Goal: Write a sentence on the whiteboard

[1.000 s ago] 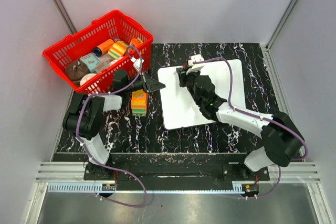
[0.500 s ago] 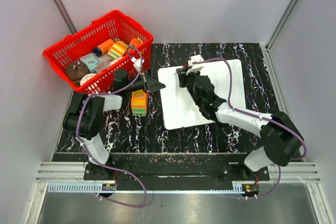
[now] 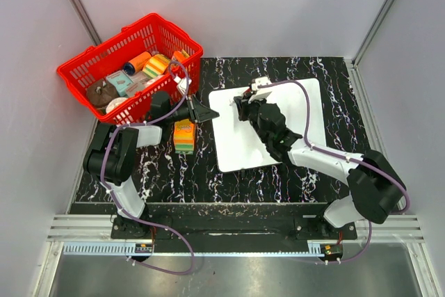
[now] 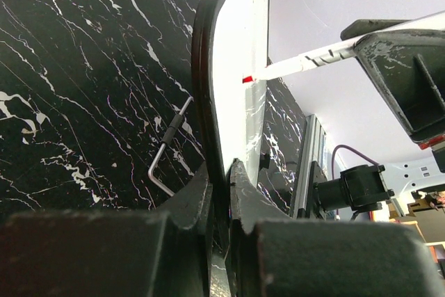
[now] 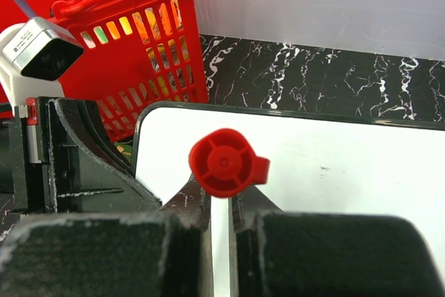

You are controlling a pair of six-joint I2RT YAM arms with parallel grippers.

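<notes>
Held level above the black marbled table (image 3: pixel 278 186), the whiteboard (image 3: pixel 233 147) sits just right of centre, long side running left to right. The left gripper (image 3: pixel 211 113) has its left edge. In the left wrist view both fingers (image 4: pixel 198 193) are pinched narrow on the dark rim, with the board sandwiched between them. Over the far-left part of the board hangs the right gripper (image 3: pixel 243 106), jaws clamped tight on a pen (image 5: pixel 224 163). The pen's round red cap end faces the right wrist camera, squeezed between the two fingers. Seen from the left wrist, the white barrel slants down and the red tip (image 4: pixel 248 79) meets the white surface close to the rim. A small bent metal key (image 4: pixel 170 151) lies on the table just beside the board's edge. A striped orange-and-green block (image 3: pixel 184 135) stands near the board's left side, just beside the left gripper. Further out, at the far-left corner, is the red basket (image 3: pixel 78 73), packed with assorted items.
</notes>
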